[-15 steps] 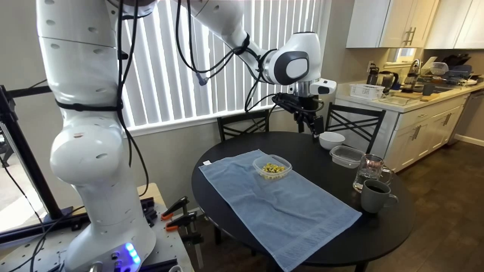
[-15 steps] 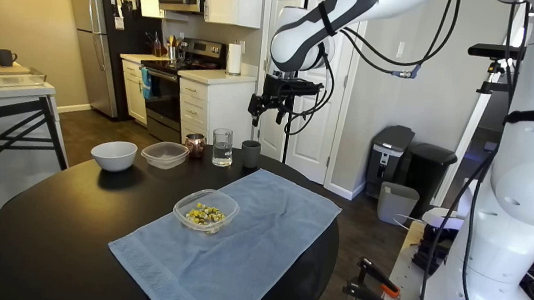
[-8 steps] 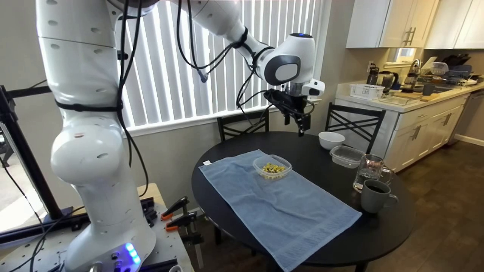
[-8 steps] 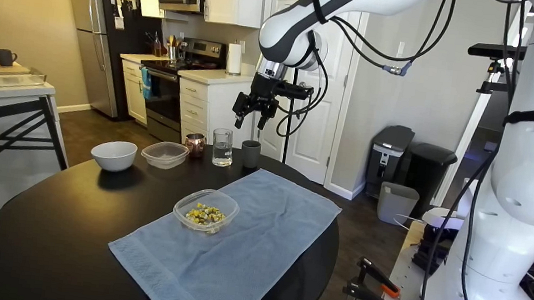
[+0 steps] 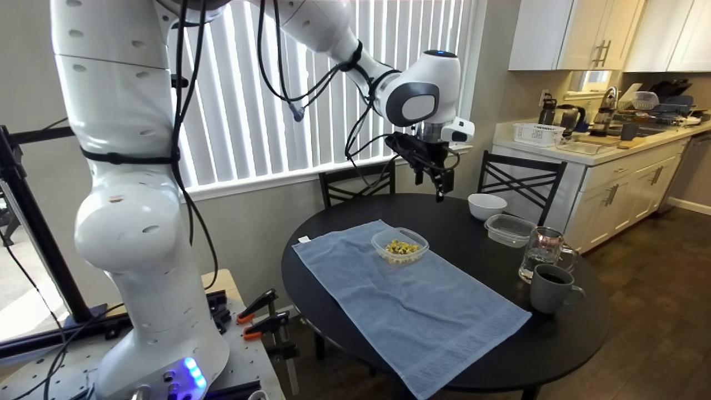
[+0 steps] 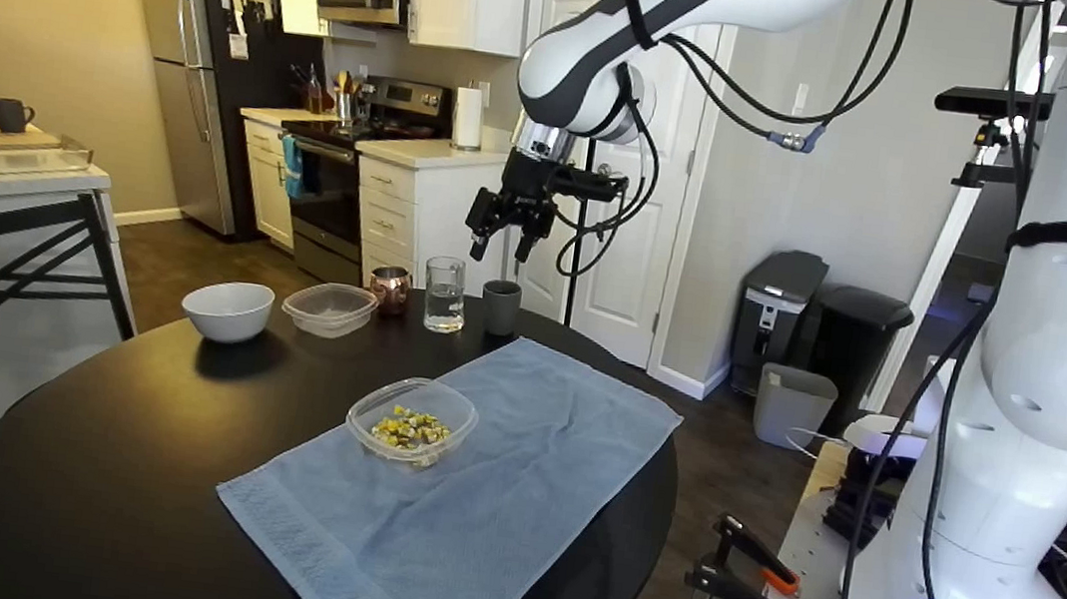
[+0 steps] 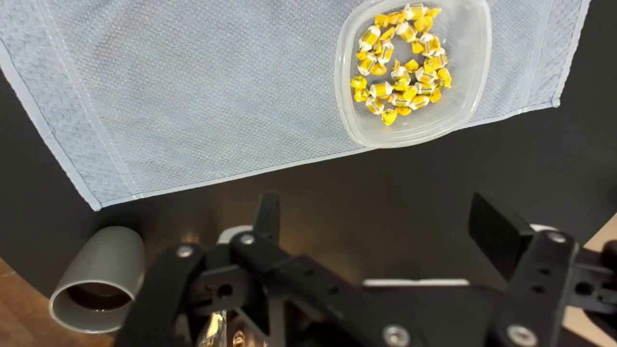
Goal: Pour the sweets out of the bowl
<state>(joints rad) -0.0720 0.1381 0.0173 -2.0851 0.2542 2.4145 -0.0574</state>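
- Small sweets point(image 7: 400, 74) wrapped in yellow and white lie in the shallow translucent plastic bowl point(image 7: 463, 72), spread over its floor below the rim.
- That bowl stands upright on a light-blue cloth towel point(image 5: 439, 311), nearer the end toward the white vertical blinds point(image 5: 239, 94), and its rim reaches just past the towel's long hem.
- Past the hem, a strip of the round black table point(image 6: 124, 454) runs between the towel and a row of dishes on the side away from the white robot arm point(image 5: 147, 239); it is broad near the blinds and pinches in at the towel's corner, where a grey cylindrical mug point(image 5: 547, 297) of dark liquid stands just beside the cloth.
- Toward the arm, another corner of the towel reaches the table's edge.
- Over the table, higher than the mugs and well apart from the bowl, hangs the black two-fingered gripper point(image 7: 381, 224); its fingers point(image 7: 267, 217) are spread wide, released.
- From the grey mug the row goes on with a clear glass mug point(image 6: 445, 294) part-filled with clear liquid, a shiny copper mug point(image 6: 391, 290), a low translucent plastic tub point(image 6: 329, 309) and a round white bowl point(image 6: 228, 310). Whether the copper mug touches the tub, I can't tell.
- Black chairs point(image 6: 0, 223) with crossed slats stand at the table.
- Behind, in an exterior view, I see a steel-and-black refrigerator point(image 6: 219, 103) and a black oven range point(image 6: 340, 187); a grey wastebasket point(image 6: 790, 409) sits on the floor.
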